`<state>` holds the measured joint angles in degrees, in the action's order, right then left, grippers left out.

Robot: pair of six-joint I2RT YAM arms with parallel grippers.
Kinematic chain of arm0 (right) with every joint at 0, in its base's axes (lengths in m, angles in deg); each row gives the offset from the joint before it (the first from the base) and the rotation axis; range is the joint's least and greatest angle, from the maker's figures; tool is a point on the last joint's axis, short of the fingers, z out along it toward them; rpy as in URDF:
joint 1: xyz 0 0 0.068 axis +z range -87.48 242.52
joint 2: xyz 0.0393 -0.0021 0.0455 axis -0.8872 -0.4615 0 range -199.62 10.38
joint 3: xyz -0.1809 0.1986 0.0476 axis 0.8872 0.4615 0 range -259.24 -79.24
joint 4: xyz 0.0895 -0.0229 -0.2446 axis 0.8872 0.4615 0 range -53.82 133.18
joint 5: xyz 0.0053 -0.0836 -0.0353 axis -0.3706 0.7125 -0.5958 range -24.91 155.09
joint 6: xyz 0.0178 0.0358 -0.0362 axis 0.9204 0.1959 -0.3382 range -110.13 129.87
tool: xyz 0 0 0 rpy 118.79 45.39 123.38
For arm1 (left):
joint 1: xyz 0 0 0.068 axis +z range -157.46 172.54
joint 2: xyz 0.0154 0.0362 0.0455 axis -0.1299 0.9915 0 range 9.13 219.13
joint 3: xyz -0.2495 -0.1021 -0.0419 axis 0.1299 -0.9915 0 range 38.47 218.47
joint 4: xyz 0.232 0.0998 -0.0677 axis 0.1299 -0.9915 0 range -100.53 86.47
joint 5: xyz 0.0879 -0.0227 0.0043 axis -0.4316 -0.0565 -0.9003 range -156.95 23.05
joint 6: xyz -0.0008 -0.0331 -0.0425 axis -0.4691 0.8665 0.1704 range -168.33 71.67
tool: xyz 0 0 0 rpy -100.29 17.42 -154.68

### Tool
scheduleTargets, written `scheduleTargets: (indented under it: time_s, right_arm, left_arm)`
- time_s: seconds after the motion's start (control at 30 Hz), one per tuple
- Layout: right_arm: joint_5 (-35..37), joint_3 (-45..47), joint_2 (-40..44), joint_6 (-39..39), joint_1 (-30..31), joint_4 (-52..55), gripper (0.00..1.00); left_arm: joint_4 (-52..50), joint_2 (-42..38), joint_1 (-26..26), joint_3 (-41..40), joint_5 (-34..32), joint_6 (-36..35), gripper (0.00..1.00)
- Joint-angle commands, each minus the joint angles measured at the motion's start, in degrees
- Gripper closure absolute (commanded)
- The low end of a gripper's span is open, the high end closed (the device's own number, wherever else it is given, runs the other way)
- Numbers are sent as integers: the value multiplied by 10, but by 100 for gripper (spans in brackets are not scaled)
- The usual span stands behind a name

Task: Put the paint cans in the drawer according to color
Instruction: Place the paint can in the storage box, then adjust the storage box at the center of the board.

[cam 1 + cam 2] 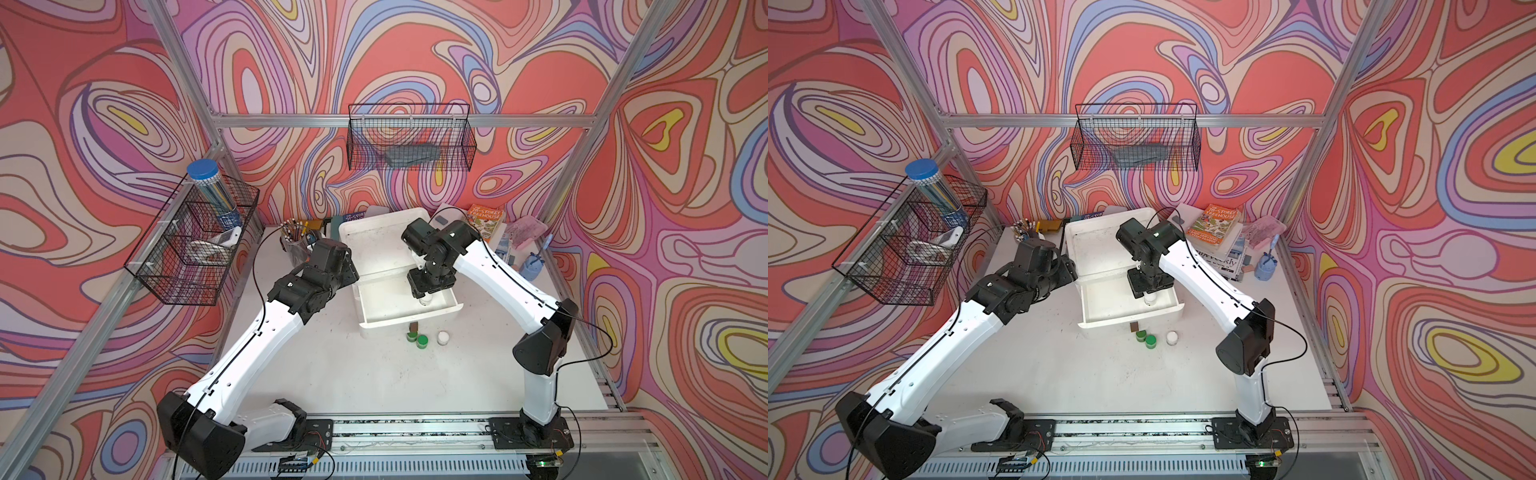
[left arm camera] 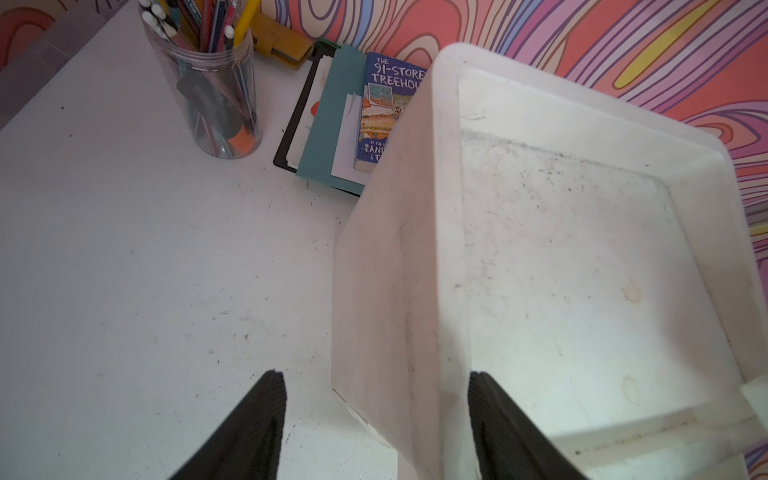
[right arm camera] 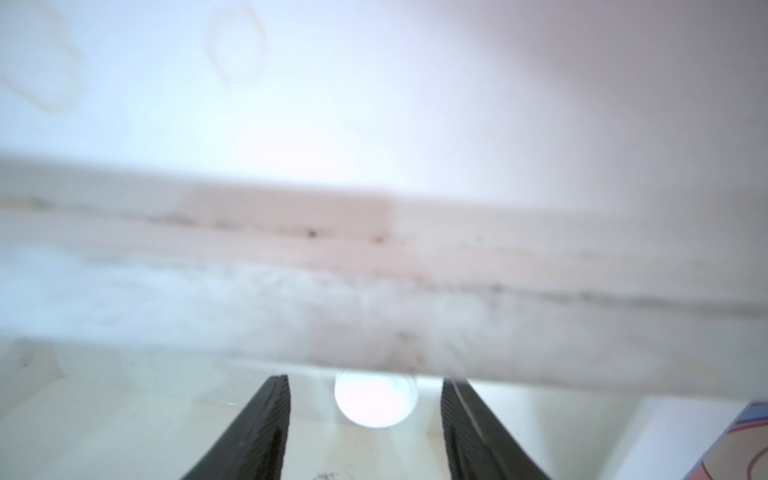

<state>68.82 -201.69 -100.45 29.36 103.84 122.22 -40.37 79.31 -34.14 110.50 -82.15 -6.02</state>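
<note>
Right arm's (image 1: 498, 270) jaws hang apart over a white paint can (image 3: 376, 401) resting in the open drawer (image 1: 386, 324). Left arm's (image 1: 266, 332) jaws, also apart, hang empty by the cabinet's left side. Two green cans (image 1: 422, 341) and another white can (image 1: 443, 336) wait on the tabletop (image 1: 332, 374).

green paint can (image 1: 422, 340), white drawer (image 1: 382, 302), swirled wall (image 1: 374, 62)

I find the drawer unit (image 1: 374, 253) at the back centre of the table (image 1: 332, 374), with its drawer (image 1: 395, 327) pulled out toward the arms. One paint can (image 1: 425, 300) sits inside the drawer, toward its right. Three further paint cans (image 1: 422, 341) stand on the table just in front of the drawer. The pen jar (image 1: 296, 245) is left of the unit and the books (image 1: 486, 220) are to its right.
</note>
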Motion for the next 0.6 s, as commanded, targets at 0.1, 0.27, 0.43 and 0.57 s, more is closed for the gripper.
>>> scheduleTargets:
  time_s: [0.1, 0.27, 0.43, 0.57]
  right_arm:
    - [111, 80, 160, 47, -1, -126, 36]
    - [146, 181, 243, 135, -82, -121, 37]
    - [43, 378, 363, 182, -265, -180, 40]
    - [-44, 507, 411, 201, -343, -210, 41]
  left_arm:
    - [61, -34, -47, 35, -1, -161, 32]
    - [139, -33, -136, 48, 32, -319, 31]
    - [212, -21, -243, 35, 57, -470, 28]
    - [212, 7, -302, 38, 121, -544, 27]
